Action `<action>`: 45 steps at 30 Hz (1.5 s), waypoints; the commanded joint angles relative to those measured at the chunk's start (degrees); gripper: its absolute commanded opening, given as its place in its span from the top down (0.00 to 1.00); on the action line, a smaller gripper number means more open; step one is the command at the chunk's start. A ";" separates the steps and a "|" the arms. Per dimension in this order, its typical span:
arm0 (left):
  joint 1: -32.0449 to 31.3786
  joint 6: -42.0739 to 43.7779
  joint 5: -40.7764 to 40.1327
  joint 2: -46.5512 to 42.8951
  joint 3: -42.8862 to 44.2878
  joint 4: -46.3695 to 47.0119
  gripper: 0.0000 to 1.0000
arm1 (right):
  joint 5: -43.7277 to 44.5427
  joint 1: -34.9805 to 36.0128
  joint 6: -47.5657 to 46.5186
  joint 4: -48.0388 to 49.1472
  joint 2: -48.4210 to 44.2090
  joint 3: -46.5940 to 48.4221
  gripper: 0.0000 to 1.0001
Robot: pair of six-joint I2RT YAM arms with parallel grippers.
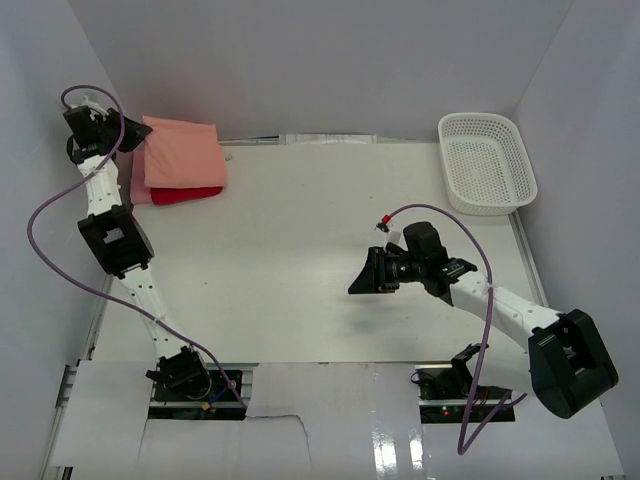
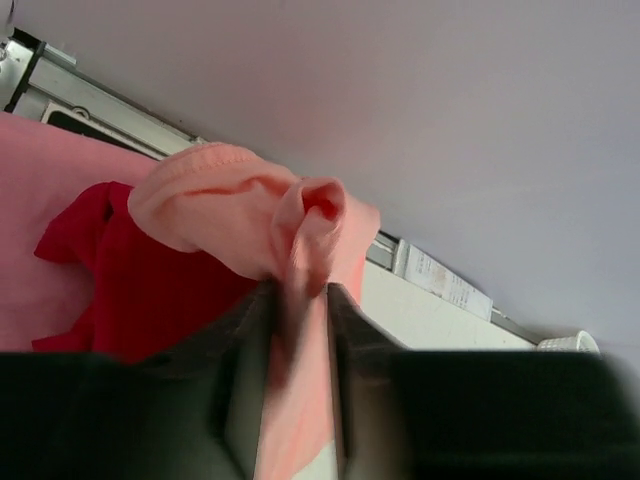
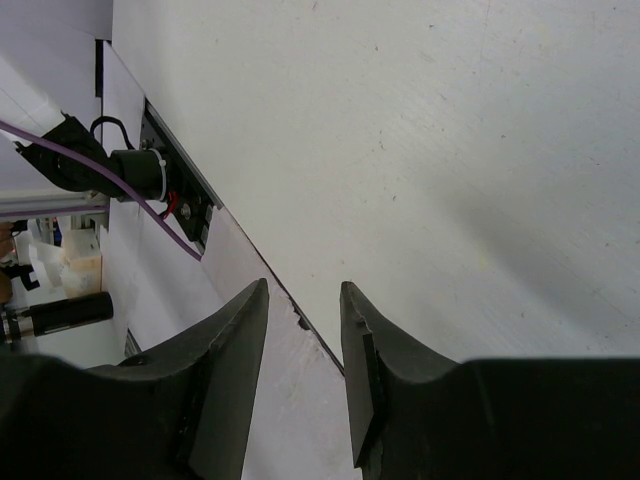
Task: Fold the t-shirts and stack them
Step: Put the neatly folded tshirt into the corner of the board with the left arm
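Top view, upper left: stack of 3 shirts at far-left corner of table (image 1: 300, 250). On top, folded: salmon shirt (image 1: 183, 150). Under it red shirt (image 1: 190, 193), showing along lower edge. At bottom pale pink shirt (image 1: 140, 192), peeking out at left. Just beside stack's left edge: L gripper (image 1: 135, 133).

L wrist view: bunched fold of salmon cloth between the fingers (image 2: 245, 400), gap narrow. Can't tell whether pinching or slack, too blurred. Red cloth left of centre, pale pink at far left.

Mid-right in top view: R gripper (image 3: 303, 290), well apart from stack, over bare table. Tips spread, nothing between.

Upper right of top view: white mesh basket (image 1: 487, 162), near far-right corner.
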 commanded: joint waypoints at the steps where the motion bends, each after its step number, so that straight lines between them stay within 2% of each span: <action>1: 1.64 -1.32 1.61 1.08 1.16 2.56 0.58 | -1.03 0.44 0.21 1.67 0.24 0.15 0.59; 3: 1.64 -1.14 1.61 2.74 0.63 2.65 0.40 | -1.03 0.35 0.12 1.23 0.15 0.32 0.59; 8: 1.91 -1.14 -0.93 5.22 1.59 0.81 0.28 | -0.77 0.35 -0.32 -0.53 -0.46 0.94 0.59; 15: 0.16 -1.67 1.08 1.80 1.68 0.54 0.26 | -0.94 0.44 -0.06 0.52 0.50 1.20 0.58; 18: -2.74 -0.19 1.00 -4.78 -3.84 0.63 0.25 | 0.02 0.44 -1.11 -0.09 1.29 2.17 0.59; 20: -5.54 1.66 -0.31 -12.31 -11.28 0.54 0.20 | 1.07 0.53 -3.03 -2.02 1.99 4.45 0.58; 22: -7.40 4.04 -5.58 -18.39 -17.80 0.27 0.13 | 2.83 0.44 -4.79 -3.33 2.70 7.42 0.58; 23: -8.89 4.57 -7.07 -24.78 -25.05 0.27 0.06 | 3.79 0.44 -6.89 -5.00 3.05 8.66 0.57; 25: -10.13 5.19 -11.28 -31.31 -32.74 0.62 0.02 | 7.57 0.36 -9.01 -7.11 3.75 11.38 0.52; 26: -11.18 5.36 -11.74 -34.65 -40.95 1.06 0.02 | 9.15 0.35 -10.07 -8.25 3.93 13.66 0.47; 27: -11.54 5.37 -12.36 -41.12 -45.12 2.20 0.02 | 11.77 0.27 -12.08 -8.52 4.02 14.81 0.43; 28: -11.89 5.45 -12.36 -44.49 -49.43 3.43 0.02 | 13.11 0.27 -13.05 -8.79 3.93 16.65 0.34; 29: -12.41 5.80 -12.10 -47.66 -57.91 4.66 0.02 | 16.34 0.35 -13.76 -8.97 3.76 17.45 0.28; 31: -12.86 7.46 -11.92 -56.98 -64.91 6.85 0.02 | 18.65 -0.08 -15.70 -8.79 2.88 18.77 0.12; 33: -13.03 9.22 -12.36 -64.61 -72.19 6.52 0.02 | 21.71 -0.52 -16.75 -8.53 2.09 20.35 0.04; 39: -13.30 12.92 -13.68 -74.93 -79.34 -2.17 0.02 | 23.50 -0.79 -18.08 -8.35 -0.11 21.77 0.10; 42: -13.39 12.31 -12.89 -80.64 -83.38 -2.98 0.02 | 22.70 -0.79 -17.64 -8.44 -1.25 20.72 0.10; 45: -13.39 12.83 -14.28 -87.05 -86.29 -2.80 0.02 | 25.59 -0.79 -17.46 -8.09 -4.92 18.96 0.10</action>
